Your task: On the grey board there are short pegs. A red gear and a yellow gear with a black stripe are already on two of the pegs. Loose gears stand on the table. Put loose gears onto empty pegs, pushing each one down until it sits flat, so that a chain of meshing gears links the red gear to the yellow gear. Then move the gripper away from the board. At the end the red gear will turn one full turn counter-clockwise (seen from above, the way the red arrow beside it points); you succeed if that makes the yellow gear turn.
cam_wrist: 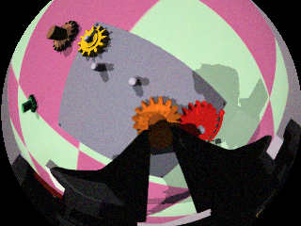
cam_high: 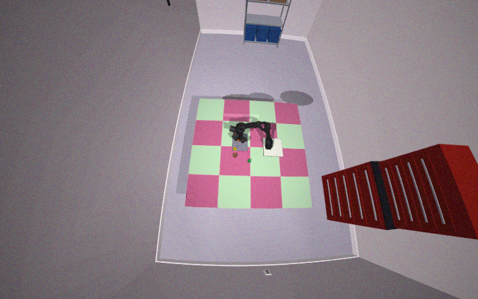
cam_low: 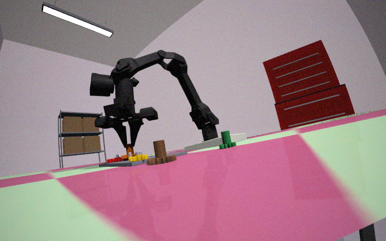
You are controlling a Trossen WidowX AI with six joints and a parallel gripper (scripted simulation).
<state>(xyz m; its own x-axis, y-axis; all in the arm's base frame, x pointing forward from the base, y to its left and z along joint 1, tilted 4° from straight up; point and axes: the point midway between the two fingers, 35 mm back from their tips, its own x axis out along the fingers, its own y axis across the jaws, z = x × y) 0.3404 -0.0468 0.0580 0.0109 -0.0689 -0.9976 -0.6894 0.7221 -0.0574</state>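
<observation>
Gripper (cam_high: pixel 238 139) (cam_low: pixel 129 146) (cam_wrist: pixel 160 132): clamped on the orange gear's (cam_low: pixel 124 156) (cam_wrist: pixel 155 113) stem. Red gear (cam_low: pixel 114 160) (cam_wrist: pixel 203 118): beside the fingertips, teeth apparently meshing. Advice: press straight down, wiggling slightly if teeth bind; release only once flat.

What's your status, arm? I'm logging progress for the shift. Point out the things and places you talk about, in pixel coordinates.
Gripper (cam_low: pixel 129 146) (cam_wrist: pixel 160 132) shut on orange gear (cam_low: pixel 124 156) (cam_wrist: pixel 156 110), beside red gear (cam_low: pixel 114 160) (cam_wrist: pixel 202 117). Two empty pegs showing. Brown gear (cam_low: pixel 161 159) (cam_wrist: pixel 64 36), green gear (cam_low: pixel 227 145) (cam_wrist: pixel 30 104) off board. Nothing visibly blocking.
</observation>
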